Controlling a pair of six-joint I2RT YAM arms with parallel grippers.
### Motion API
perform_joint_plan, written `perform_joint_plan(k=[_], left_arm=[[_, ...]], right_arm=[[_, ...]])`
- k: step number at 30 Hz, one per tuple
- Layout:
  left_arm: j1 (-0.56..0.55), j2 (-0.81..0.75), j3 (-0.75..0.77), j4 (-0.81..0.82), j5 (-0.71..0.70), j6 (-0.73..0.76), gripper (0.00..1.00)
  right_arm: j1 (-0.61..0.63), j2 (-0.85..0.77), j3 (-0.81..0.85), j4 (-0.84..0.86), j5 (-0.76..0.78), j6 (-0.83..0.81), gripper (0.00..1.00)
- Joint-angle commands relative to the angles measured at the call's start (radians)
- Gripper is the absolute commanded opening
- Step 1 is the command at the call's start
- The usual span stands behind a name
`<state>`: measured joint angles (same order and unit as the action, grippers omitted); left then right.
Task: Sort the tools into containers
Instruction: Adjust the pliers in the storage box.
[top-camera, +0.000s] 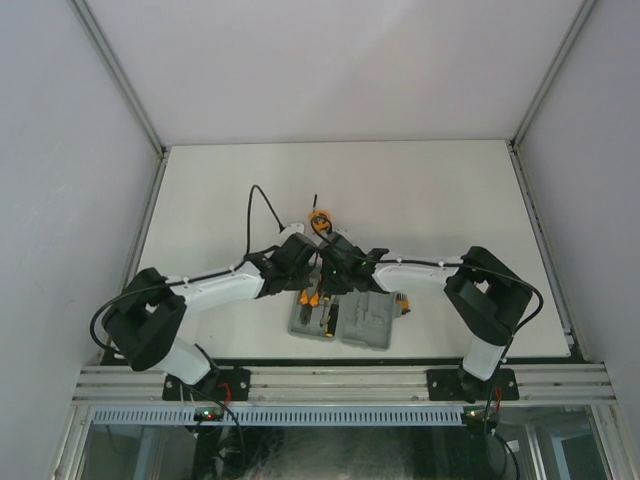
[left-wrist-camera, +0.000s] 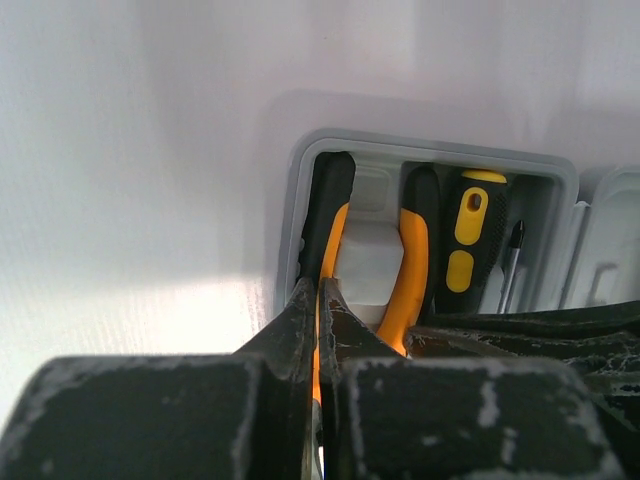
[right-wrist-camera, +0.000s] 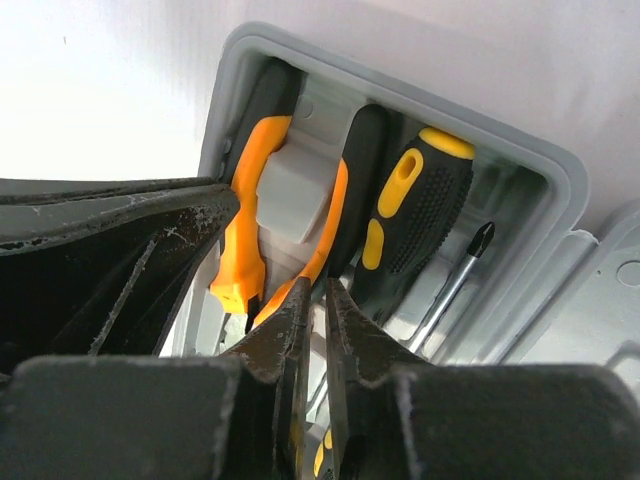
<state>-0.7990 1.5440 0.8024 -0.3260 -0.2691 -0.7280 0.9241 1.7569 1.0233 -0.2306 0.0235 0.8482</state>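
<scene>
The open grey case (left-wrist-camera: 430, 141) lies on the bench (left-wrist-camera: 120, 200) with the pliers (left-wrist-camera: 410, 270) in its left recess and a screwdriver (left-wrist-camera: 468, 245) beside them. The left end effector (left-wrist-camera: 320, 298) is pressed together, its tips at the pliers' left handle. The right end effector (right-wrist-camera: 312, 292) is almost pressed together, leaving a thin slit, at the pliers' right handle. Whether either pinches the pliers, I cannot tell.

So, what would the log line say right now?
left pincer shut | right pincer shut | both over case | pliers, screwdriver inside
</scene>
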Motion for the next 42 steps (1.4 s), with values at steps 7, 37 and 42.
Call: perform_joint_plan(k=[7, 37, 42], left_arm=[[-0.087, -0.079, -0.192, -0.300, 0.073, -0.088, 0.00], [0.063, -0.533, -0.321, -0.079, 0.107, -0.020, 0.14], [0.063, -0.492, -0.324, -0.056, 0.125, -0.023, 0.13]], right_arm=[[0.024, -0.079, -0.047, -0.045, 0.048, -0.070, 0.09], [-0.004, -0.334, -0.153, -0.175, 0.180, -0.035, 0.40], [-0.027, -0.285, -0.193, -0.071, 0.066, -0.027, 0.37]])
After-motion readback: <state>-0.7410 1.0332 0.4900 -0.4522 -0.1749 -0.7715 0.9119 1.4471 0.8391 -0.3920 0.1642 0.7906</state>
